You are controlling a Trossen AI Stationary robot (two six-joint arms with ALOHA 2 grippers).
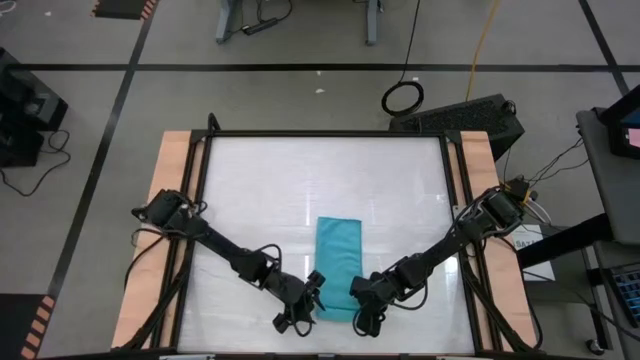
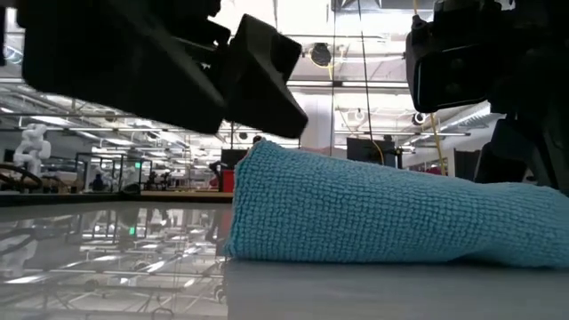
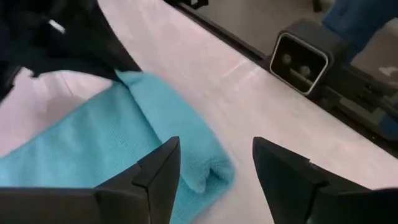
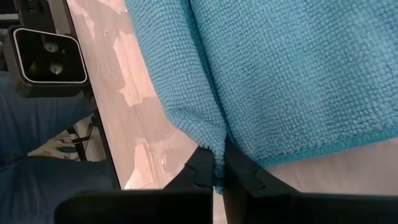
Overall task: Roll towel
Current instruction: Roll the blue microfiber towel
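Towel [image 1: 338,262] sits on the desk [image 1: 260,190] around 6 o'clock, only its near end folded over. Right gripper [image 1: 366,318] jaws pinch that edge; left gripper [image 1: 305,305] jaws open, empty. Most rolling's left, I'd say.

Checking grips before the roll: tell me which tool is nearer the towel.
Right. The right tool is shut on the towel at its near edge; the left tool hangs open just over the towel's near left corner, not gripping.

The towel [image 4: 292,74] was soft cloth with a nubby, looped weave and a stitched edge. The worktop [image 1: 300,180] was smooth, glossy white, mirroring the room, with pale wood side strips [image 1: 165,200]. The fingers [image 3: 155,174] looked matt dark plastic.
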